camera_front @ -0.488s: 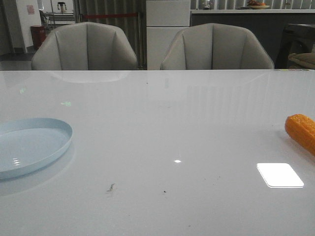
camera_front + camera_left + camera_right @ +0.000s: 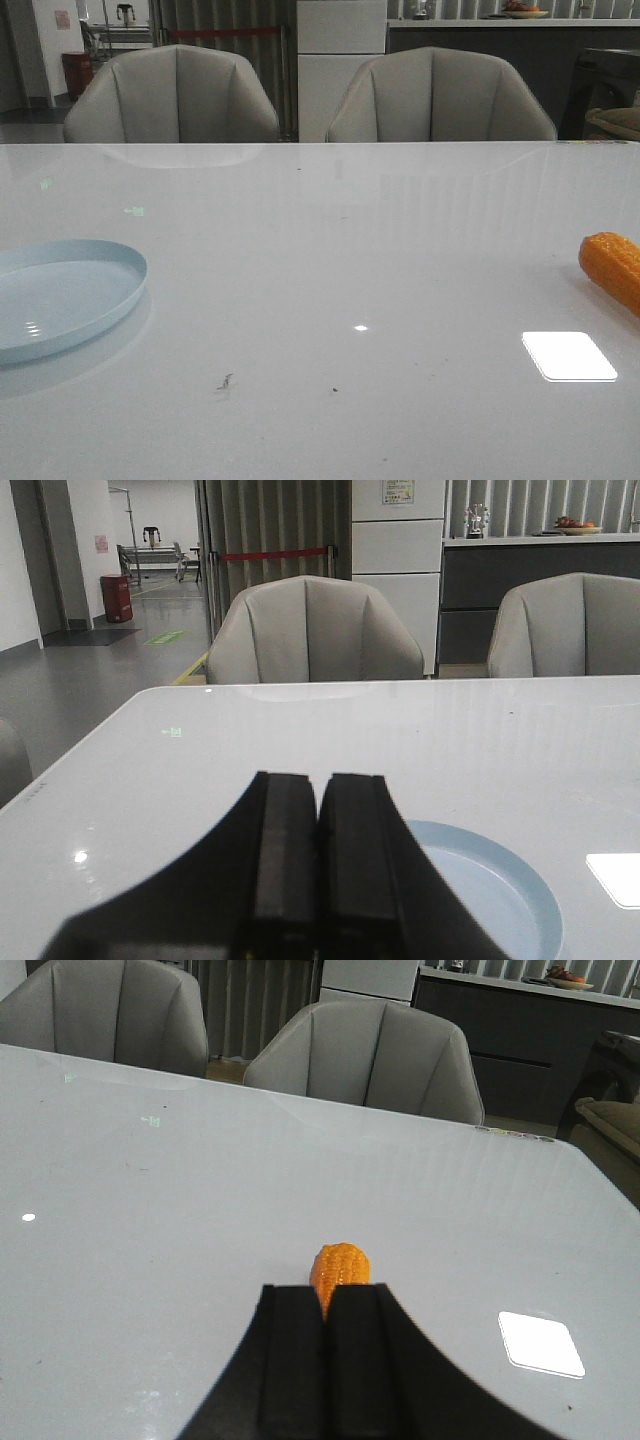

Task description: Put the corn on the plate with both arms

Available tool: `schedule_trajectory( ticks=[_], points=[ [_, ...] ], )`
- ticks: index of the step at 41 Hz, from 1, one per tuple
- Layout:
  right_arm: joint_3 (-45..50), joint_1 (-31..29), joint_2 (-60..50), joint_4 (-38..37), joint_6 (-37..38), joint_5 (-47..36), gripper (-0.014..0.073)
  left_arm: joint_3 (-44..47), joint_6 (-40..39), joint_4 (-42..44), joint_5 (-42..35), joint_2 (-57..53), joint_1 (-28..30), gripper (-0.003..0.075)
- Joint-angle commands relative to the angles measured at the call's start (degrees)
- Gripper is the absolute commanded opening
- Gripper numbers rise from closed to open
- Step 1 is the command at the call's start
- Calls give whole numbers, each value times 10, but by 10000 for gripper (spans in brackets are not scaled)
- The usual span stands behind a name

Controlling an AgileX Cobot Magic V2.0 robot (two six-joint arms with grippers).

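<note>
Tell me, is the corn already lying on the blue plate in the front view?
No, the corn lies on the bare table at the far right edge, while the plate sits empty at the far left.

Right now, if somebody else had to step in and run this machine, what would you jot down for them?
Left gripper: shut, holding nothing, above the near side of the plate.
Right gripper: shut, empty, lined up just behind the corn in its wrist view; it is not touching it.
Corn: lying on the table at the far right edge of the front view.
Plate: at the far left, nothing on it.
Done: nothing yet; corn ungrasped.
Left: open the right gripper, grasp the corn, carry it across, probably handing to the left arm, and set it on the plate.
</note>
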Motion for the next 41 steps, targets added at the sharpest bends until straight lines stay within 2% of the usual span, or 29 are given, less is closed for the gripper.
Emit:
schedule_trajectory(
  ticks=[1, 14, 23, 34, 37, 41],
  points=[
    [-13, 1, -12, -4, 0, -45, 55, 21, -5, -2, -66, -9, -1, 89],
    [-13, 1, -12, -4, 0, -47, 55, 21, -5, -2, -107, -9, -1, 89],
    [-13, 1, -12, -4, 0, -116, 55, 21, -5, -3, -191, -9, -1, 89],
    [-21, 1, -12, 8, 8, -204, 55, -4, -5, -3, -232, -9, -1, 89],
    [-50, 1, -12, 8, 22, -192, 55, -32, -5, -3, -230, -9, -1, 89],
    [-130, 1, -7, 8, 22, -118, 55, -84, -5, 0, -213, -6, -1, 89]
  ],
)
